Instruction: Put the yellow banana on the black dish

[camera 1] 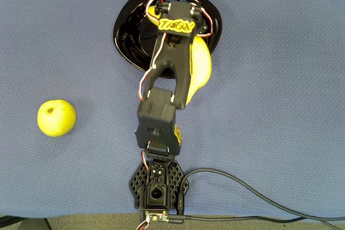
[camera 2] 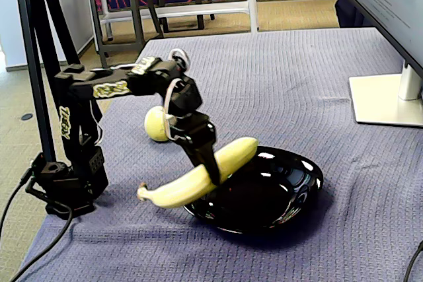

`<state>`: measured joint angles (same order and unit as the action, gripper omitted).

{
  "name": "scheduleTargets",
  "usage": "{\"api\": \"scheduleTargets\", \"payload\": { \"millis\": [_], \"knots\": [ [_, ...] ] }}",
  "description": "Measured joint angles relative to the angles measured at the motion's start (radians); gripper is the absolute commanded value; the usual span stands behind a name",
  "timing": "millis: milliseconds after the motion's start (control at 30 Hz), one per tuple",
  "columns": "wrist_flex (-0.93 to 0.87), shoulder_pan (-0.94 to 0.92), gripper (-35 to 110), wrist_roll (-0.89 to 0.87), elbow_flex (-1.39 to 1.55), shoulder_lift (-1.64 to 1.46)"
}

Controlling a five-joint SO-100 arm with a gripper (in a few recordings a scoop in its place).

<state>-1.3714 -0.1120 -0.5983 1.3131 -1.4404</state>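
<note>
Fingers (camera 2: 210,166) clamped on the banana (camera 2: 198,176) near its middle, the black finger crossing the fruit's near side in the fixed view. Held clear of the worktop (camera 2: 330,84), it seems, tilted, stem end low and out to the left of the fingers, blunt end higher and to their right. Directly below and right of the fingers, the dish (camera 2: 291,193), glossy black; blunt end already over its rim, stem end poking past the rim over the cloth. In the overhead view, banana (camera 1: 198,71) seen as a yellow curve beside the arm, one end over the dish (camera 1: 125,36), the other trailing off the edge. Behind the fingers, well apart, a yellow-green apple (camera 2: 156,125), sitting on the worktop and not part of the job.

Step in hand, as judged: carry, nearly over the target, placing not yet done. Next move likely calls for shifting further over the dish centre so the whole fruit clears the rim, then lowering until it rests on the black surface, then parting the fingers. Risk if released here: stem end landing on the rim and tipping the fruit out onto the cloth.
</note>
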Motion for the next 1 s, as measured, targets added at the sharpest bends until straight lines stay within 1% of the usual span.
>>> {"api": "scheduleTargets", "payload": {
  "millis": [133, 233, 333, 700, 833, 1000],
  "knots": [
    [0.017, 0.017, 0, 0.126, -0.060, 0.091],
    [0.015, 0.028, 0, 0.189, -0.124, 0.141],
    [0.012, 0.048, 0, 0.212, -0.192, 0.181],
    [-0.210, 0.169, 0, 0.206, -0.423, 0.278],
    [-0.241, 0.193, 0, 0.213, -0.446, 0.290],
    [-0.249, 0.178, 0, 0.230, -0.466, 0.341]
  ]
}}
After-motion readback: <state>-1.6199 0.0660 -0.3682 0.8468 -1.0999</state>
